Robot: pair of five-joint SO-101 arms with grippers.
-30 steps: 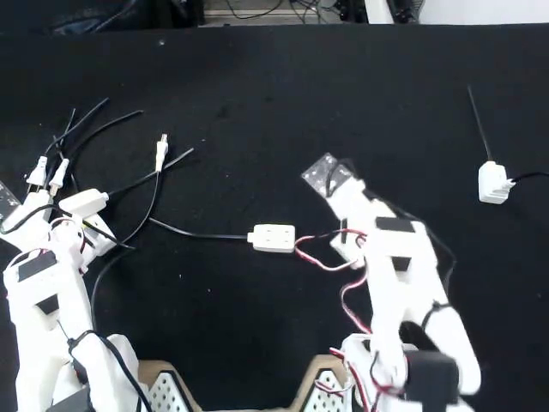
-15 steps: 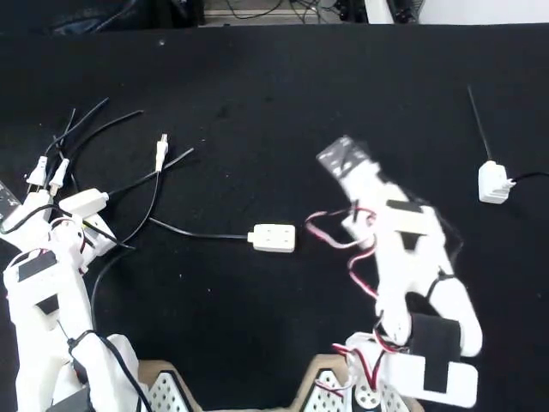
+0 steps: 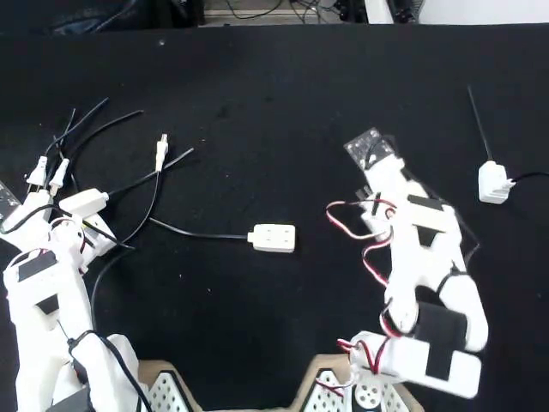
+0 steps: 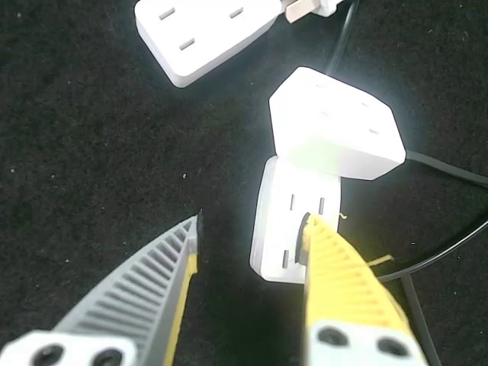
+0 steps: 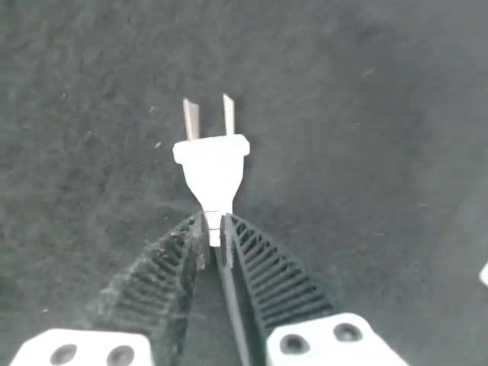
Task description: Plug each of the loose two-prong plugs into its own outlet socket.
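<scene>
No words, numbers, brand marks or signs can be read. The white outlet block (image 4: 335, 130), the flat outlet strip (image 4: 202, 38) beside it and the two-prong plug (image 5: 211, 162) carry no legible print on their visible faces.

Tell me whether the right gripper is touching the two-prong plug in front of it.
Touching. The right wrist view shows the right gripper closed on the neck of the two-prong plug, no gap either side.
</scene>
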